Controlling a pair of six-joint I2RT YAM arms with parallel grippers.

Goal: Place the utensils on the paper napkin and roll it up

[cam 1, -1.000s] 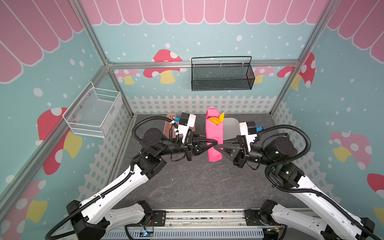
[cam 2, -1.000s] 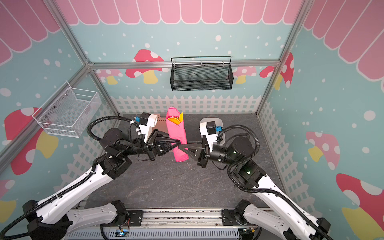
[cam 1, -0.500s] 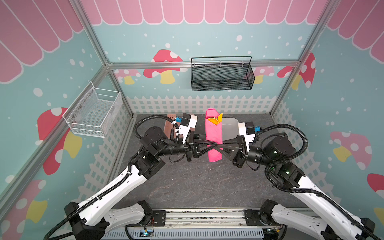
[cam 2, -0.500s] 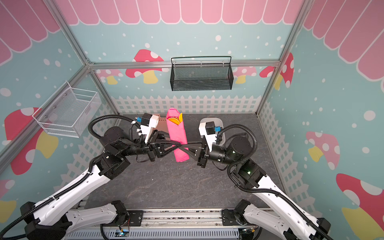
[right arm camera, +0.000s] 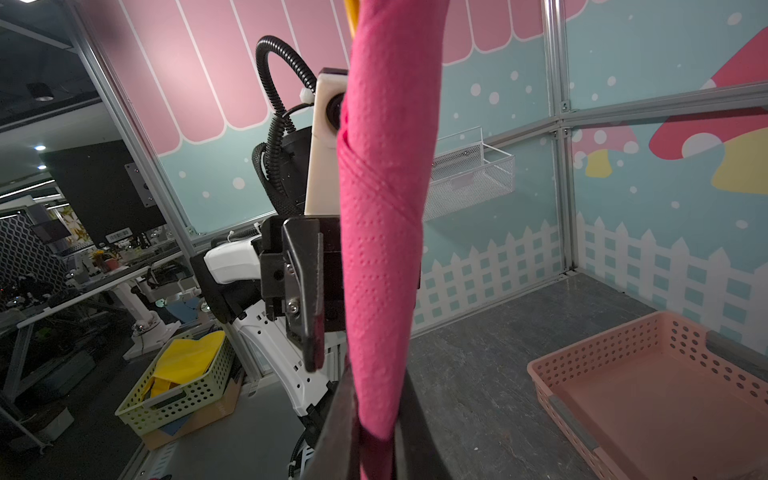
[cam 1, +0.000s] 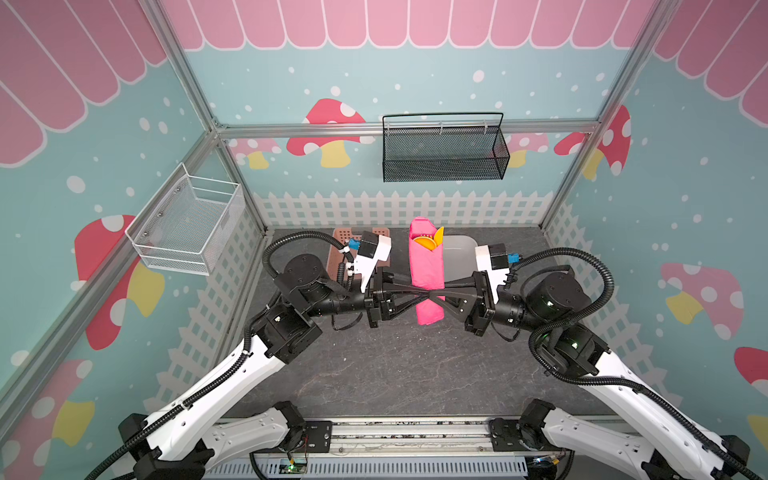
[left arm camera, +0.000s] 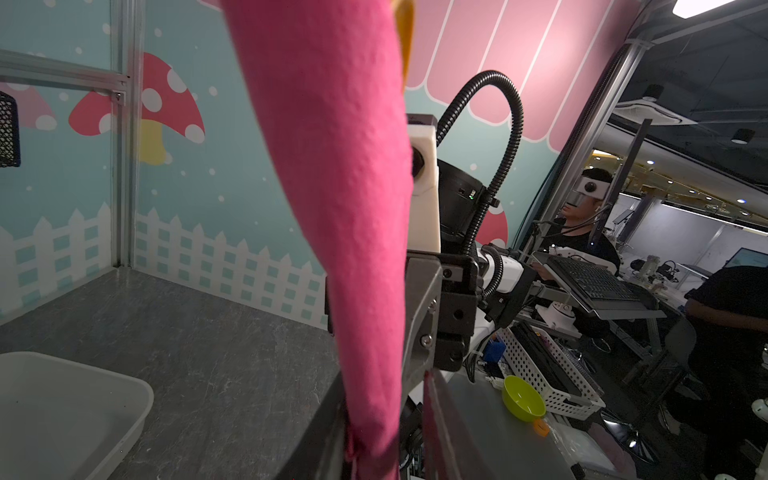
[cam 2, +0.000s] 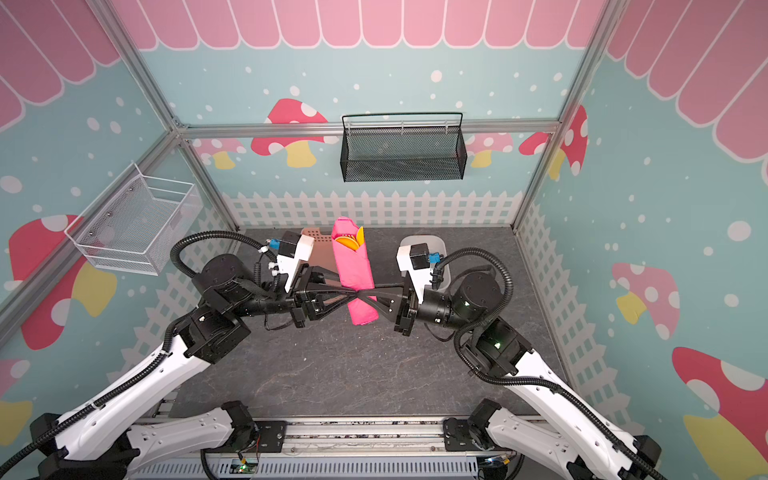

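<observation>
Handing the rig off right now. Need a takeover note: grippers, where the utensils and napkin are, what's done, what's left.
Right gripper: shut on the napkin roll near its lower end.
Left gripper: jaws around the same part from the opposite side; can't tell if it is clamping.
Things: roll held roughly upright above the table; utensils inside, orange tips showing at the top.
Done: utensils wrapped, napkin rolled.
Left: probably just set the roll down and release.
</observation>
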